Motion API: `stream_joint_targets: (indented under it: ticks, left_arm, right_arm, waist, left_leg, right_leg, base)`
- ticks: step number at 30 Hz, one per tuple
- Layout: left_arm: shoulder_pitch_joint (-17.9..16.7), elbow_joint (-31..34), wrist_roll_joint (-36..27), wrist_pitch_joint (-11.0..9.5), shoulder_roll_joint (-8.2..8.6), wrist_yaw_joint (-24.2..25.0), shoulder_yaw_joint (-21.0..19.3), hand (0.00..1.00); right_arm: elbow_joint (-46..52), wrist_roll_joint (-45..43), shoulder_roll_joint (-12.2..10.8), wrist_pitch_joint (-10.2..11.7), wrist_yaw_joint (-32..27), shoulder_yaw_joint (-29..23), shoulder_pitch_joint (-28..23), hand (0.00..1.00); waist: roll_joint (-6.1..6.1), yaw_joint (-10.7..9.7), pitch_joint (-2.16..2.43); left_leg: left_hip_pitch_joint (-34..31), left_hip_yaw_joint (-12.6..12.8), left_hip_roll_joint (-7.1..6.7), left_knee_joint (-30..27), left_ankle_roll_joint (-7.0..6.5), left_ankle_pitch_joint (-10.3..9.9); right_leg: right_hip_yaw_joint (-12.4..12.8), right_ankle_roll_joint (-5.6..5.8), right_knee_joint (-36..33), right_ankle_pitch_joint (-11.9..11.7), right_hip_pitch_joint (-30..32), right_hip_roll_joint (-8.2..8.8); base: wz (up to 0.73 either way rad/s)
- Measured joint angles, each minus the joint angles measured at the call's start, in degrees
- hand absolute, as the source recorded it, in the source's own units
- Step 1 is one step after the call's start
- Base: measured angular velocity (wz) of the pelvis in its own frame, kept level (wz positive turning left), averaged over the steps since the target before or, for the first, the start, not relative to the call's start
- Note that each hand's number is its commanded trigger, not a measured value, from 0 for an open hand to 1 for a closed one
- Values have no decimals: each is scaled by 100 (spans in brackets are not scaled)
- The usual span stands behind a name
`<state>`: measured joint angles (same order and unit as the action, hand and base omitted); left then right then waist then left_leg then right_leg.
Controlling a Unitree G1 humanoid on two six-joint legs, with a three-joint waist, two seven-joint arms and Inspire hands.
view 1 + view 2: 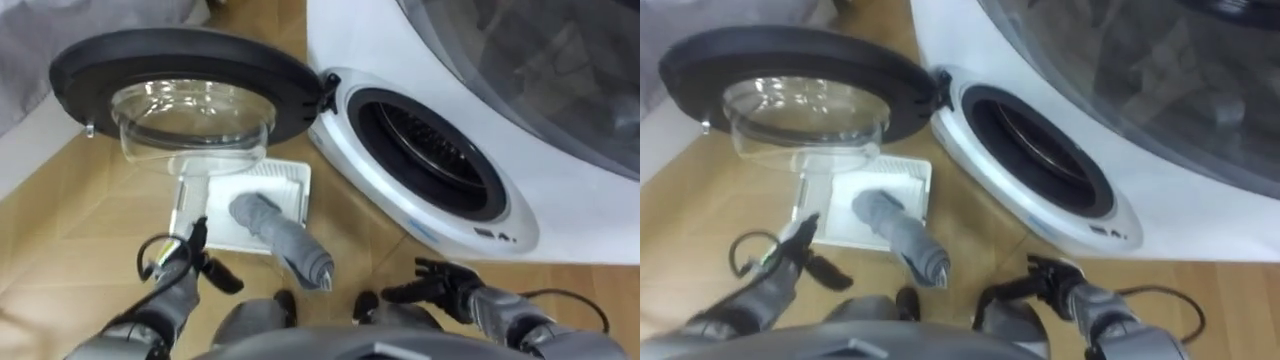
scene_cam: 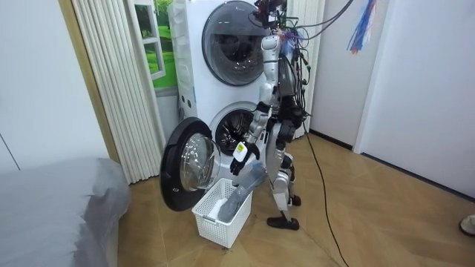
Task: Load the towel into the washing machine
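Cloth towel [image 1: 285, 240], glossy washing machine [image 1: 590, 215]

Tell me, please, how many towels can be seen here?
1. A grey towel lies with one end in the white basket on the floor by the open washer door, its other end sticking out toward the robot. Another could be hidden beneath it.

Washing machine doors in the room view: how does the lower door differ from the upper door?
The lower door is swung open beside the basket; the upper door is shut. The lower door's glass looks clear; the upper door's looks dark. Both are round with a glass window.
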<state>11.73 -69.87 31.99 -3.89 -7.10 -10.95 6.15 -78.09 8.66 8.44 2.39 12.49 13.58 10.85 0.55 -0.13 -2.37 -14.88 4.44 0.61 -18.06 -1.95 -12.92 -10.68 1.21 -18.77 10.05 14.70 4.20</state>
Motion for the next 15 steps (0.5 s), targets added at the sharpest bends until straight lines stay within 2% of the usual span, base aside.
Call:
stream_joint_targets:
  ticks: [1, 2, 3, 4, 8, 12, 13, 15]
  left_arm:
    - [97, -41, 26, -30, 4, -20, 58, 0]
    - [287, -115, 45, -58, 24, -53, 101, 0]
    - [451, -122, 44, -65, 52, -154, 104, 0]
    - [563, -148, 115, -86, 102, -254, 106, 0]
    - [910, -337, 290, -153, 222, -393, 443, 0]
    - [1246, -349, 366, -153, 193, -480, 698, 0]
    - [1295, -348, 378, -152, 176, -496, 732, 0]
    - [1498, -337, 429, -150, 149, -649, 924, 0]
  right_arm:
    - [1, 3, 0, 10, -18, 61, 47, 0]
    - [19, 3, -24, 12, -66, 121, 131, 0]
    - [45, 5, -61, 17, -115, 182, 217, 0]
    - [32, 12, -106, 16, -131, 212, 347, 0]
    - [13, 56, -213, 28, -156, 328, 621, 0]
    - [119, 318, -321, 119, -294, 506, 829, 0]
    - [172, 343, -318, 130, -316, 535, 852, 0]
    - [296, 608, -279, 184, -416, 661, 934, 0]
  waist:
    - [-3, -2, -15]
    - [2, 1, -48]
    - [6, 1, -106]
    - [3, 2, -130]
    - [-65, -140, -200]
    - [-22, -261, -293]
    - [-10, -282, -301]
    - [-12, -290, -307]
  left_leg:
    - [-66, 12, -3, -20, -6, 4]
    - [-209, 22, -7, -85, -18, 10]
    - [-380, 52, -9, -171, -20, 11]
    - [-563, 105, -9, -246, -28, 16]
    - [-1114, 137, -10, -582, -30, 16]
    - [-1940, 163, 8, -1207, -44, 0]
    - [-2061, 163, 8, -1316, -48, -7]
    - [-2610, 161, 71, -1891, -63, -178]
  right_leg:
    - [17, -2, -35, 1, 70, 7]
    - [81, -3, -143, 2, 244, 16]
    - [111, -3, -248, 2, 437, 28]
    - [119, -3, -315, 2, 619, 44]
    - [159, -5, -601, 3, 1166, 89]
    - [271, -70, -1195, 129, 1976, 155]
    - [274, -76, -1303, 173, 2094, 176]
    - [283, -109, -1789, 323, 2602, 173]
  base:
    - [0]
    - [-8]
    - [-12]
    - [-11]
    - [-6]
    - [0]
    - [8]
    - [-2]
